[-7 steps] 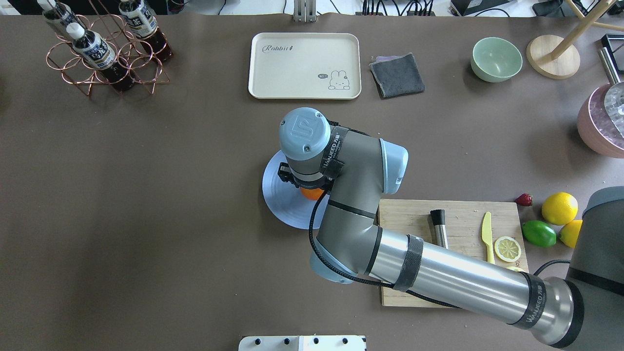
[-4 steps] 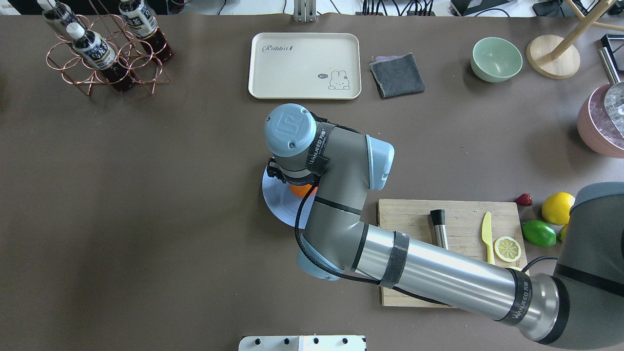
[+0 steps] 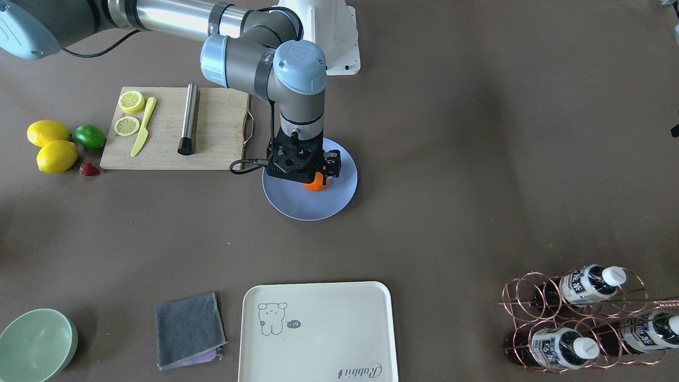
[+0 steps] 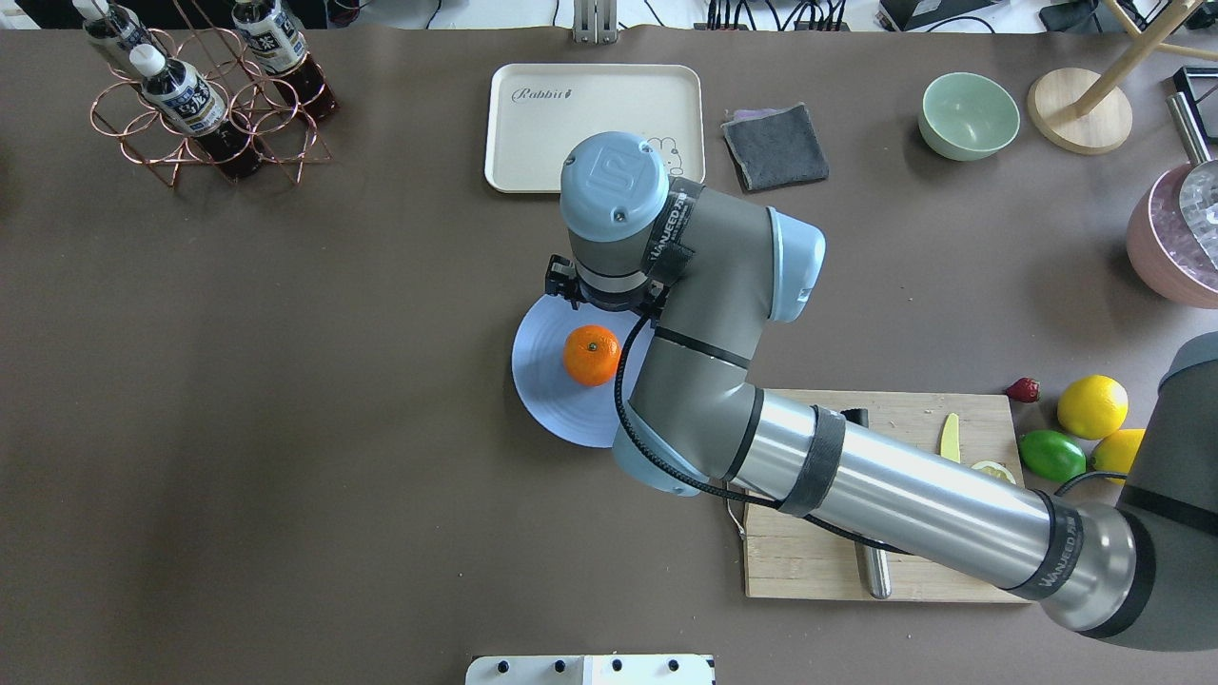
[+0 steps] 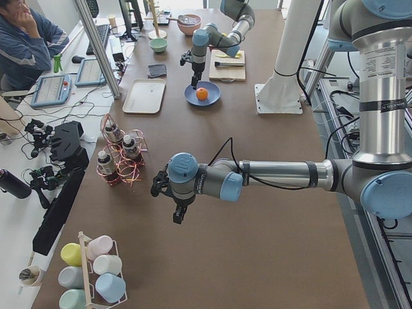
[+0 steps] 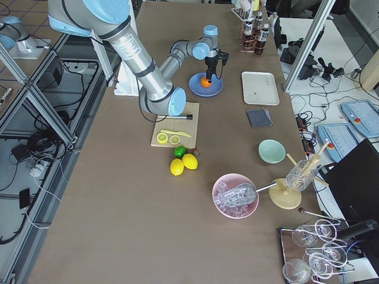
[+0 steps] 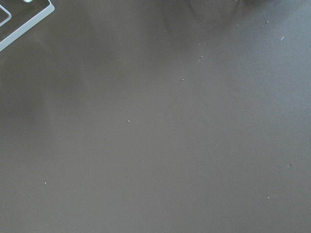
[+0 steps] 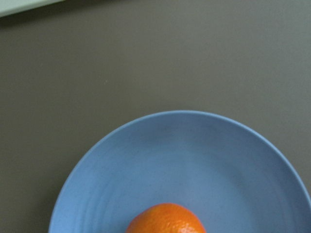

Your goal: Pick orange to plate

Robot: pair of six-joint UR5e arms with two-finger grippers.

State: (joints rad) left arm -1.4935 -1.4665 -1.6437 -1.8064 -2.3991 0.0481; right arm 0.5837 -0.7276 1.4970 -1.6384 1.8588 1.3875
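The orange [image 4: 591, 355] rests free on the periwinkle-blue plate [image 4: 542, 385], near the plate's middle in the overhead view. My right gripper [image 3: 324, 171] hangs just above it, over the plate's far edge, mostly hidden under its wrist; it holds nothing and looks open. Its wrist camera shows no fingers, only the plate [image 8: 194, 155] with the top of the orange [image 8: 166, 221] at the bottom edge. My left gripper [image 5: 177, 215] hovers over bare table far from the plate. I cannot tell whether it is open or shut.
A wooden cutting board [image 4: 799, 571] with a knife, lemon slices and a metal rod lies right of the plate. Lemons [image 4: 1091, 406] and a lime [image 4: 1051, 455] sit beyond it. At the back are a cream tray [image 4: 552, 124], grey cloth [image 4: 775, 145], green bowl [image 4: 969, 114] and bottle rack [image 4: 205, 105].
The right gripper has let go of the orange and risen toward the table's far side. The orange, earlier half hidden under the wrist, now lies uncovered on the plate.
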